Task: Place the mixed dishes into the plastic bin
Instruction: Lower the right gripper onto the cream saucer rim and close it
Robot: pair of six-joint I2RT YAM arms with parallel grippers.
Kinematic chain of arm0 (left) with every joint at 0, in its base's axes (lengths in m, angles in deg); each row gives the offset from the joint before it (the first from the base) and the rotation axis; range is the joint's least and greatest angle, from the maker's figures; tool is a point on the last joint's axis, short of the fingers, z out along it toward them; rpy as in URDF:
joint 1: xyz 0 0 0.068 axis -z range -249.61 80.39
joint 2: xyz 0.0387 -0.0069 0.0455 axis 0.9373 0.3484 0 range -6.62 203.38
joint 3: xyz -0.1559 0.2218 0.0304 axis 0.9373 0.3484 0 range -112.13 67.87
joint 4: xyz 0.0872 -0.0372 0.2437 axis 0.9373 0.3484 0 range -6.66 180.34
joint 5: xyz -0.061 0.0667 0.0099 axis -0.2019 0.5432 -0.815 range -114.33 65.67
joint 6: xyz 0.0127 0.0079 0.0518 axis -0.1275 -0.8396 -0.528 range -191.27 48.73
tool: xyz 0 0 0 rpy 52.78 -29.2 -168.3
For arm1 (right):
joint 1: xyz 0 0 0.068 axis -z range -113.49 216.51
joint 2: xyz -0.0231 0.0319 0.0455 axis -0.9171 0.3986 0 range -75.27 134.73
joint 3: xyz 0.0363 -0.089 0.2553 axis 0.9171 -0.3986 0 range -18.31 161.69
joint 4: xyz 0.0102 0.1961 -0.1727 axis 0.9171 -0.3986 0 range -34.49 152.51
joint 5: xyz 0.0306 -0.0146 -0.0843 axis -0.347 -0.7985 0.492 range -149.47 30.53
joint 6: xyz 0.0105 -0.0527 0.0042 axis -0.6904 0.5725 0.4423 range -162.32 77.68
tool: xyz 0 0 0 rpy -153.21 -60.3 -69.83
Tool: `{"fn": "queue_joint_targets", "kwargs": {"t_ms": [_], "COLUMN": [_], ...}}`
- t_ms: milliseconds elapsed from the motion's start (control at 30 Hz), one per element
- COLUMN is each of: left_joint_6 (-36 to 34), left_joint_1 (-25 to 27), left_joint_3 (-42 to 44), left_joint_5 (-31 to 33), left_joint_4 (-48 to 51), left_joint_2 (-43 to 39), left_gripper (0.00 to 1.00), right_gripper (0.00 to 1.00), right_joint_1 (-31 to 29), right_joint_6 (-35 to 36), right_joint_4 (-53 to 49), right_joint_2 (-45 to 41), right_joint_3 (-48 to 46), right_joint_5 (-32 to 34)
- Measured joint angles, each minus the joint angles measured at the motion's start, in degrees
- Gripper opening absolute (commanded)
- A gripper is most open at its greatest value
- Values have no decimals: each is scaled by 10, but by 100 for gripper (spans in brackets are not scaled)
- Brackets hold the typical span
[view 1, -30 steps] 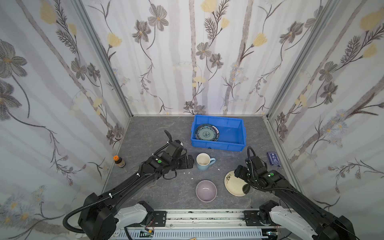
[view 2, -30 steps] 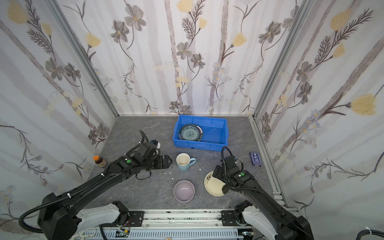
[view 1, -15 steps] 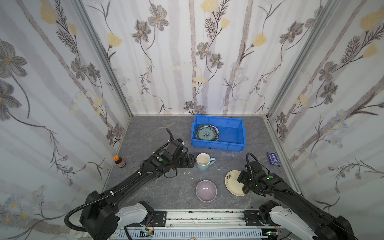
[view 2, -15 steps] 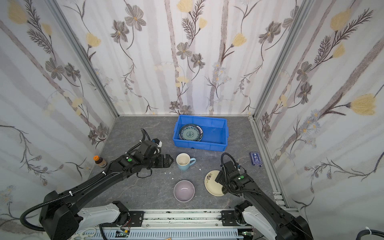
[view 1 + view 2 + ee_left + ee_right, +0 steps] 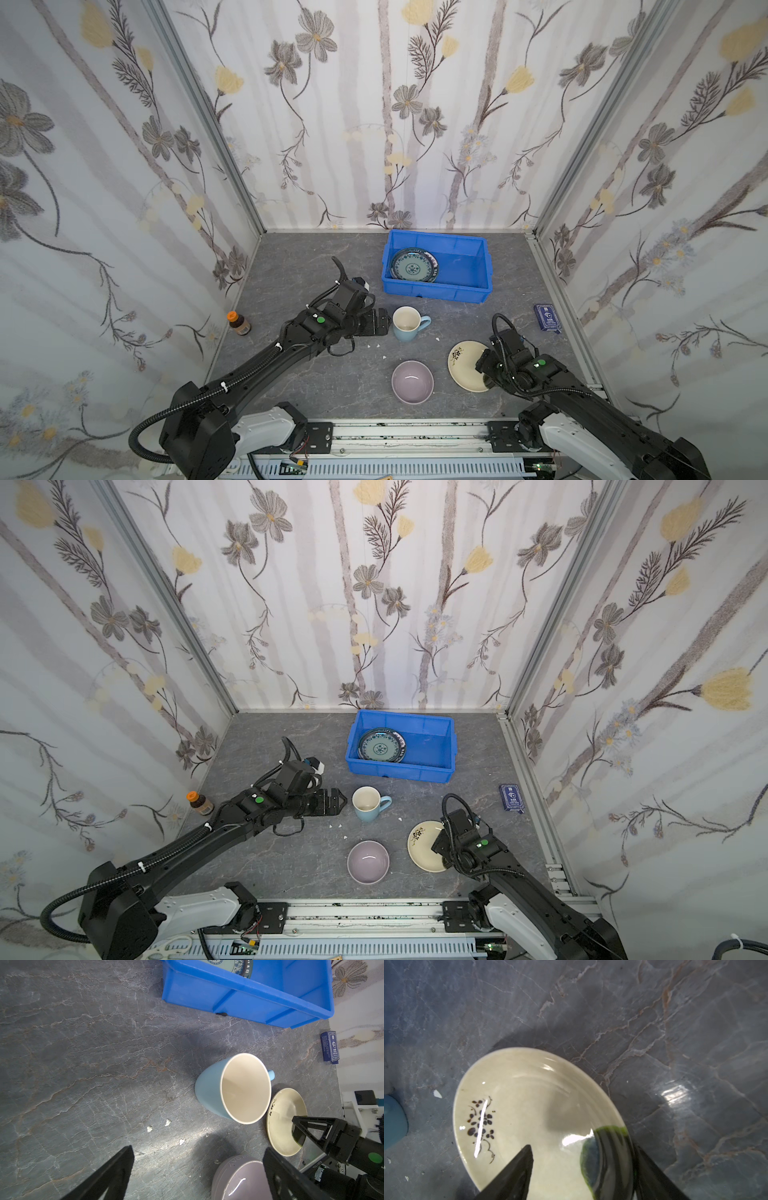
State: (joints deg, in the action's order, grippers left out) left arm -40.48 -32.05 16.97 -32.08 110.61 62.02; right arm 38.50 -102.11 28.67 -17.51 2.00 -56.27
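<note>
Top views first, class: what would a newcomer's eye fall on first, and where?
The bright blue bin at the back of the grey table stands out, with a teal-patterned plate in its left half. In front of it a light-blue mug, a lilac bowl and a cream plate sit on the table. The left gripper hangs open beside the mug, and the right gripper is at the cream plate's rim, jaws apart.

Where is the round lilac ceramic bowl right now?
In both top views the lilac bowl sits just left of the cream flower-marked plate and lower in frame than the light-blue mug, apart from both.
</note>
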Motion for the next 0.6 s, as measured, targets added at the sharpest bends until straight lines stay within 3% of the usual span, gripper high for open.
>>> {"fn": "queue_joint_targets", "kwargs": {"t_ms": [267,433,600], "left_joint_6": [0,0,0], "left_joint_1": [0,0,0], "left_joint_3": [2,-4,-16], "left_joint_5": [0,1,5], "left_joint_4": [0,4,6], "left_joint_2": [8,17,24], "left_gripper": [100,100,100], "right_gripper": [53,36,28], "right_joint_1": [-6,-6,-6], "right_joint_6": [1,3,10], "right_joint_4": [106,154,182], "right_joint_2": [22,56,84], "right_joint_3": [-24,-25,-20], "right_joint_5": [-2,-13,-27]}}
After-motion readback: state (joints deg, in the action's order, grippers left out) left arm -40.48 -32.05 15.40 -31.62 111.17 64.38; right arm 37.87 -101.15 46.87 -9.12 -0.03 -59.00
